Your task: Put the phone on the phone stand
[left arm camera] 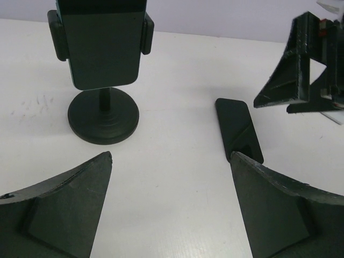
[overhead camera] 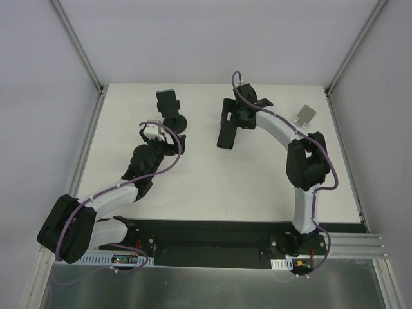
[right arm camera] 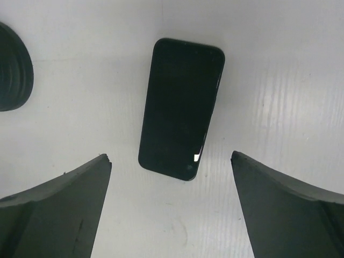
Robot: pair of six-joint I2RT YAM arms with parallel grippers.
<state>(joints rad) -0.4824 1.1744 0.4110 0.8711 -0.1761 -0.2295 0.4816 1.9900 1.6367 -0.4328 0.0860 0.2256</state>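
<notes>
Findings, from the room:

1. The white tabletop (overhead camera: 212, 187) carries everything. Both arms reach out over it from the near edge.
2. The right arm (overhead camera: 309, 164) bends inward toward the middle. The left arm (overhead camera: 109, 193) stops near a black holder (left arm camera: 102, 54), a clamp cradle on a round disc base. This holder is not the target.
3. The right claw (right arm camera: 171, 156) hangs over the phone (right arm camera: 180, 107) with its jaws spread wide. It holds nothing.
4. The left claw (left arm camera: 171, 155) is also wide and holds nothing. It faces the black holder.
5. The phone lies flat, face up, mid-tabletop, right of the black holder's base and apart from it. Its long axis is slightly off square to the line between the right claw's fingers.
6. The phone stand (overhead camera: 305, 116), silver-grey, sits toward the far right, well apart from the phone and beyond the right arm's forearm.

Assessment: the step in hand is the pickup, and placement is not yet done.

Recommendations:
- Square the wrist to the phone.
- Lower it until the fingertips flank the long edges close to the tabletop, then close on those edges near mid-length. The body is thin and glossy and may slip.
- Carry it clear of the forearm's own path.
- Seat the lower edge on the stand's base and lean the phone onto the tilted plate.
</notes>
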